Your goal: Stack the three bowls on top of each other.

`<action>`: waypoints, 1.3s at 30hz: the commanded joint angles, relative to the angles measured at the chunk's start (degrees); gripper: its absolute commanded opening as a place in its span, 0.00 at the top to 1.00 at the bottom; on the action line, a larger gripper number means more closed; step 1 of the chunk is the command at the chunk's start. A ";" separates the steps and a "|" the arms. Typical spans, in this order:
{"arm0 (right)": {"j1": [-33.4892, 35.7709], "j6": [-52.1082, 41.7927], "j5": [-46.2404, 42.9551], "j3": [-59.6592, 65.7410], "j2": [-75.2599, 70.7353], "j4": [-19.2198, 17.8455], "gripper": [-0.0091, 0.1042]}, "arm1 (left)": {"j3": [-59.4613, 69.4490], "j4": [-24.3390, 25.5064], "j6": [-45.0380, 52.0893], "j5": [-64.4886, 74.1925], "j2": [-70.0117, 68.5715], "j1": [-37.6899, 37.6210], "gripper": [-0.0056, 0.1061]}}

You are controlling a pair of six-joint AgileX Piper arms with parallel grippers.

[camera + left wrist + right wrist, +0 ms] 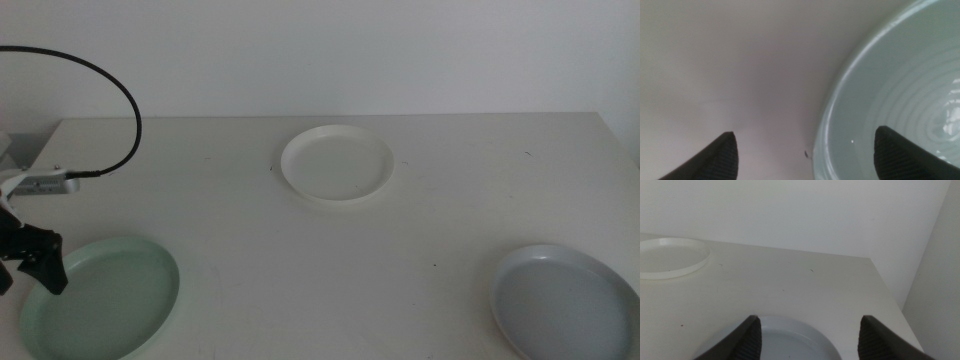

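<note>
A mint green bowl (100, 298) lies at the table's front left. My left gripper (25, 270) is at that bowl's left rim, open. In the left wrist view the open left gripper (806, 132) straddles the green bowl's rim (822, 125), one jaw over the table and one over the bowl's inside (905, 85). The white bowl (337, 166) rests at the back centre. At the front right lies the pale grey-blue bowl (565, 300). The right gripper (810, 319) is open, held level in front of the grey-blue bowl (790, 340), with the white bowl (665, 257) far off. The right arm is out of the middle view.
A black cable (125, 90) arcs over the table's back left corner to the left arm. The white table (400, 250) ends at its right edge (890, 295) close to the grey-blue bowl. A white wall stands behind.
</note>
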 commanded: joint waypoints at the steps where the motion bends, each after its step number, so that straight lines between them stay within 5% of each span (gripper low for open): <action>1: -0.39 -0.24 -4.72 -0.42 -1.66 -0.61 0.48 | -1.48 -1.35 0.20 0.24 -1.79 0.00 0.12; 8: -0.39 -0.24 -4.72 -0.42 -1.66 -0.61 0.48 | -1.44 -1.56 0.09 -0.37 0.21 0.00 0.13; 21: -0.39 -0.24 -4.72 -0.42 -1.66 -0.61 0.48 | -1.44 -0.92 -0.02 2.03 0.46 0.00 0.95; 26: -0.39 -0.24 -4.72 -0.42 -1.66 -0.61 0.48 | -1.61 2.05 -3.30 3.39 -0.15 0.00 0.95; 39: -0.39 -0.24 -4.72 -0.42 -1.66 -0.61 0.48 | -6.15 -2.19 -10.80 12.30 -8.66 -6.14 0.95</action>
